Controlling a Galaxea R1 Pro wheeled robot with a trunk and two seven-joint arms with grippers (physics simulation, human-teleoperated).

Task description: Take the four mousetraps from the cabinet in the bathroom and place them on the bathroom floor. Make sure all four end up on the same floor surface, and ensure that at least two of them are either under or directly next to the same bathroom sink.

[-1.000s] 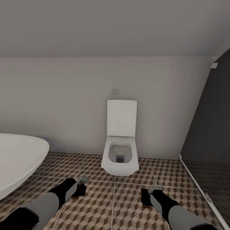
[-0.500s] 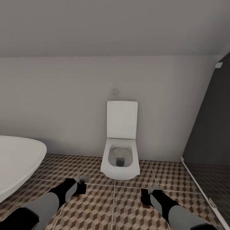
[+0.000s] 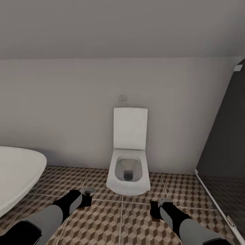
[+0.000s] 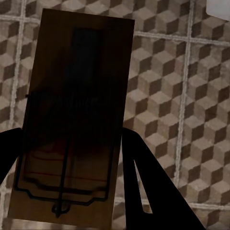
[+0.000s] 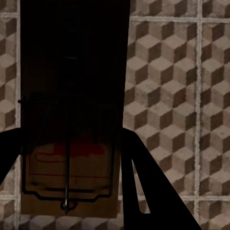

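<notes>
My left gripper [image 3: 87, 200] hangs low over the bathroom floor [image 3: 129, 221] and is shut on a mousetrap [image 4: 72, 120], a tan board with a dark wire frame, held between the two black fingers [image 4: 143, 167]. On the other side, my right gripper [image 3: 156, 210] is at about the same height, shut on a second mousetrap [image 5: 72, 129]. Both traps hang flat above the cube-patterned tiles [image 5: 167, 96]. The cabinet is out of view.
A white toilet [image 3: 128, 172] with its lid up stands against the far wall straight ahead. The rounded white sink [image 3: 15, 173] juts in from the left. A dark panel [image 3: 224, 143] with a pale floor rail closes off the right.
The whole picture has shifted: the sink slid left and the dark panel slid right, so the camera moved. Both grippers keep their traps and their place in the view.
</notes>
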